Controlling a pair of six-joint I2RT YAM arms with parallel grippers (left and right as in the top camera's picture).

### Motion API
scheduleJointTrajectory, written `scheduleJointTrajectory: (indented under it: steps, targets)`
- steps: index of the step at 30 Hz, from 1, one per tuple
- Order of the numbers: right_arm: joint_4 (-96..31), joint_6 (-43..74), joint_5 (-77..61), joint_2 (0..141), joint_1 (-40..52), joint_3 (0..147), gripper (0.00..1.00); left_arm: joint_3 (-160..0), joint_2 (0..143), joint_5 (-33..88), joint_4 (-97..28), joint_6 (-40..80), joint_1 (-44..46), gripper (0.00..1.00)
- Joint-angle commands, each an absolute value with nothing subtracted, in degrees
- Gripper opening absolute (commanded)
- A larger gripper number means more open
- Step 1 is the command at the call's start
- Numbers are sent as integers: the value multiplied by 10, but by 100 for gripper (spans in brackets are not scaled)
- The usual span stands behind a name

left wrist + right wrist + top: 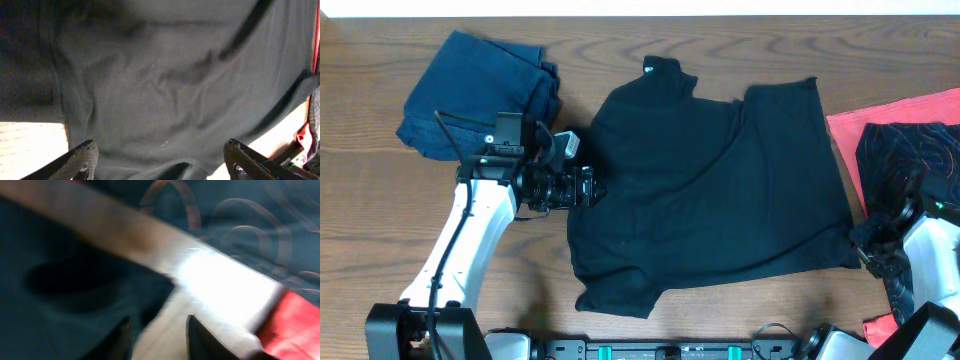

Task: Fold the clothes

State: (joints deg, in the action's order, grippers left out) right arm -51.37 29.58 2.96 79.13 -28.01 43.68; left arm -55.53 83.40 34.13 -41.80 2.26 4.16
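**A:** Where is the black T-shirt (720, 190) lying?

**B:** It is lying spread over the middle of the tabletop (380, 200), reaching most of the way from the far edge to the near edge. Its small white neck tag (649, 69) is pointing toward the far edge, and the cloth is creasing loosely.

**A:** What is the left pincer (588, 187) doing?

**B:** It is hovering at the shirt's left border. In the wrist view its fingers (82, 157) are standing wide apart, with dark fabric filling the space beyond them and nothing clamped.

**A:** And the right pincer (872, 248)?

**B:** It is sitting at the shirt's near right corner, close to the tabletop's right edge. The wrist view is blurring badly, but the two fingers (122, 337) are showing a gap, with pale tabletop between them and no cloth.

**A:** Is anything else lying around?

**B:** A blue garment (470, 95) is lying bunched near the far left corner. A red cloth (895, 115) is lying along the right edge, with a dark patterned garment (910, 150) resting on it.
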Motion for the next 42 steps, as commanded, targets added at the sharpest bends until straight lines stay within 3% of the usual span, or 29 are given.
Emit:
scheduleJointTrajectory:
  steps: [1,7,10,11,12,21,26,28,32,34,38,42]
  targets:
    - [-504,227,-50,790,-284,419,45,-550,830,341,-420,8,39,82]
    - [-419,256,-11,790,-285,332,46,-550,830,340,-435,8,39,82]
    - [-396,268,1,790,-286,305,11,-550,830,340,-442,6,39,83]
    - [-401,275,17,790,-288,304,3,-550,830,338,-447,6,39,83]
    - [-405,283,34,790,-290,305,1,-550,830,338,-453,4,39,83]
    - [-429,304,62,790,-311,311,1,-539,831,334,-477,-4,40,83]
    - [-428,304,62,790,-311,311,1,-498,837,260,-453,-4,40,81]
    - [-428,304,59,790,-311,311,1,-477,845,261,-425,-4,40,75]
    - [-425,304,56,790,-311,311,1,-439,868,258,-342,-4,40,43]
    - [-425,304,56,790,-311,311,1,-431,882,258,-310,-4,40,31]
    - [-427,304,56,790,-311,311,1,-431,913,190,-279,-2,40,22]
    - [-427,304,56,790,-311,311,1,-431,950,115,-236,-2,40,20]
